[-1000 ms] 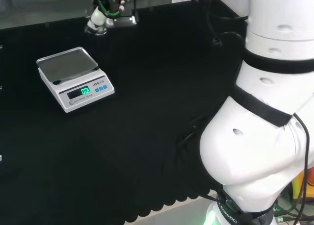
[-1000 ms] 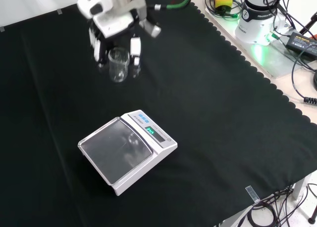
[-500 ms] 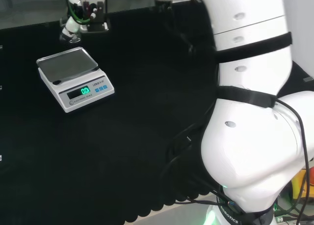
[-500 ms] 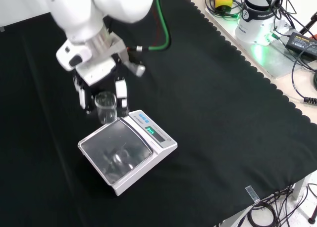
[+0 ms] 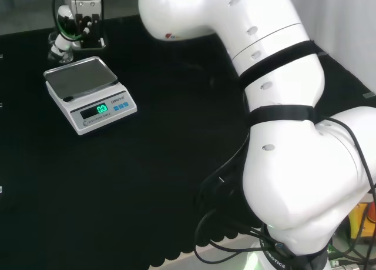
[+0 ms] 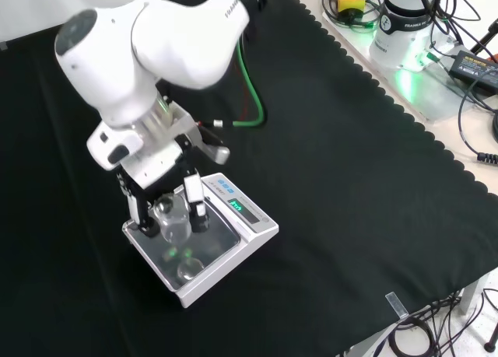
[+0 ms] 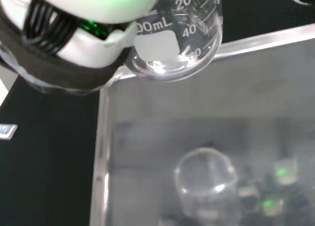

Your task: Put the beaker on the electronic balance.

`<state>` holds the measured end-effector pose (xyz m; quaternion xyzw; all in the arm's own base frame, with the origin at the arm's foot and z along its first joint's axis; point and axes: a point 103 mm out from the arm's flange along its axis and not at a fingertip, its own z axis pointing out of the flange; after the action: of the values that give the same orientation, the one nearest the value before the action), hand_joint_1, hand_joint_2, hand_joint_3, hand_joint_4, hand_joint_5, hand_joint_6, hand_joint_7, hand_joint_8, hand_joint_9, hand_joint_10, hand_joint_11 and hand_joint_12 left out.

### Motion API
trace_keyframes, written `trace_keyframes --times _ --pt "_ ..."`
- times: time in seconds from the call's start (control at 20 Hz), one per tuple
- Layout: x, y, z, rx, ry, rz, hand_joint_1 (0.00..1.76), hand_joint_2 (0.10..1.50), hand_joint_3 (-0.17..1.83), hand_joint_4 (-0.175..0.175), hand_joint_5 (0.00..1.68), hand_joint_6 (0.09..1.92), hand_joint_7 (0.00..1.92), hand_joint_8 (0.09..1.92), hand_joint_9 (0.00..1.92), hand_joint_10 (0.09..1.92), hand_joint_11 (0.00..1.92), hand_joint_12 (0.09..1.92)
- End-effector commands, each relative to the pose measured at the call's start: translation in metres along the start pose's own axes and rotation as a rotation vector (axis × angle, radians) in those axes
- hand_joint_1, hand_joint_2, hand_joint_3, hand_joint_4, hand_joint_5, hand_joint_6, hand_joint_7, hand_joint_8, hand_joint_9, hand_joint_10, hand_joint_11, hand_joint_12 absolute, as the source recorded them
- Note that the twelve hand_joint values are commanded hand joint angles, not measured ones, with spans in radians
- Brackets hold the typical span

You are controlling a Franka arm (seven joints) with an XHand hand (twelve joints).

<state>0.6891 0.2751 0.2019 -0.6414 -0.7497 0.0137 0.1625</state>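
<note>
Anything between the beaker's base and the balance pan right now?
Nothing. In the wrist view the beaker, held by the robot hand, hangs above the bare pan, with only its reflection below.

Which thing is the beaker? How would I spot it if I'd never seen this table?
Find the white electronic balance with the shiny metal pan on the black cloth. Just above that pan hangs the robot's black and white hand, fingers curled round the beaker. It is the small see-through cup with measuring marks; nothing else there is clear glass.
</note>
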Motion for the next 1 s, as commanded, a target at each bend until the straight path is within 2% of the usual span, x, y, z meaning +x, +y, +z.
trace_keyframes --times 0.05,0.25,1.0 --pt "0.013 -0.002 0.034 0.072 0.010 0.006 1.18 0.52 0.86 0.070 1.37 0.59 1.85 0.13 1.92 0.12 1.28 0.93" --pt "0.002 0.001 0.038 0.076 0.030 0.037 1.18 0.51 0.86 0.068 1.37 0.59 1.85 0.13 1.92 0.12 1.28 0.93" --pt "-0.024 0.018 0.050 0.045 0.070 0.082 1.18 0.51 0.87 0.056 1.37 0.60 1.85 0.13 1.92 0.12 1.29 0.93"
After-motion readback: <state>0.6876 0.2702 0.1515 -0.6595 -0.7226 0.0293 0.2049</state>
